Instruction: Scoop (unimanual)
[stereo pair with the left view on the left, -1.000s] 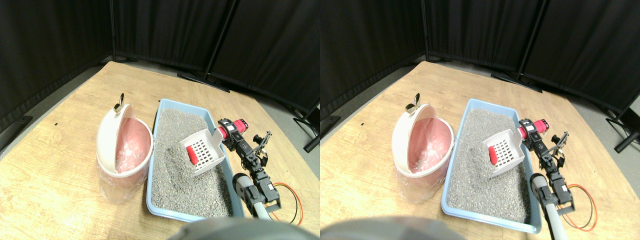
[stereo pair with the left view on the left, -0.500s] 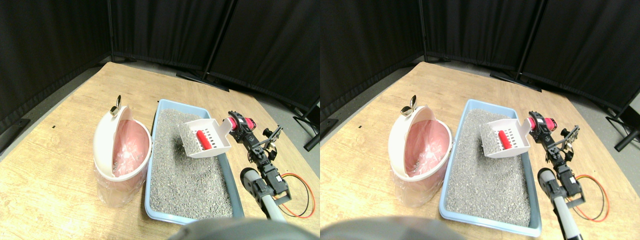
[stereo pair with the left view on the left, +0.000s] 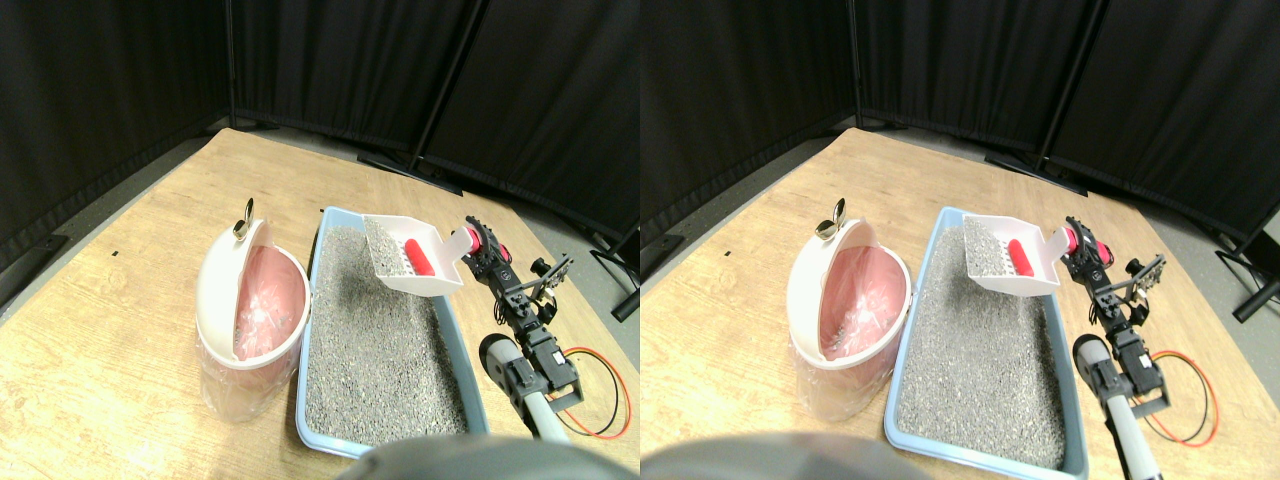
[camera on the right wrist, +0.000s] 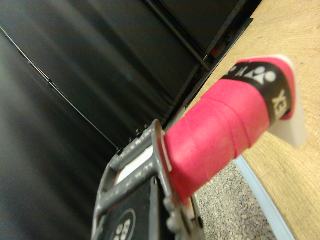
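Note:
A white slotted scoop (stereo pair with the left view on the left: 408, 268) hangs level above the far end of the light blue litter box (stereo pair with the left view on the left: 304, 350). In the scoop lie a red piece (stereo pair with the left view on the left: 418, 257) and some grey litter. My right gripper (stereo pair with the left view on the left: 478, 246) is shut on the scoop's pink wrapped handle (camera on the right wrist: 220, 130), at the box's far right rim. The wrist view shows that handle running out past the dark jaw frame (camera on the right wrist: 135, 200), with litter (camera on the right wrist: 235, 210) below. Grey litter (stereo pair with the left view on the left: 370, 340) fills the box.
A bin (stereo pair with the left view on the left: 250, 300) with a pink liner and a tilted white swing lid stands just left of the box. Red and black cables (stereo pair with the left view on the left: 600, 390) lie on the wooden floor at the right. Black curtains and stand feet close the back.
The scoop has come up out of the litter, levelled, and moved toward the far end of the box with the red piece in it. The camera view has shifted a little.

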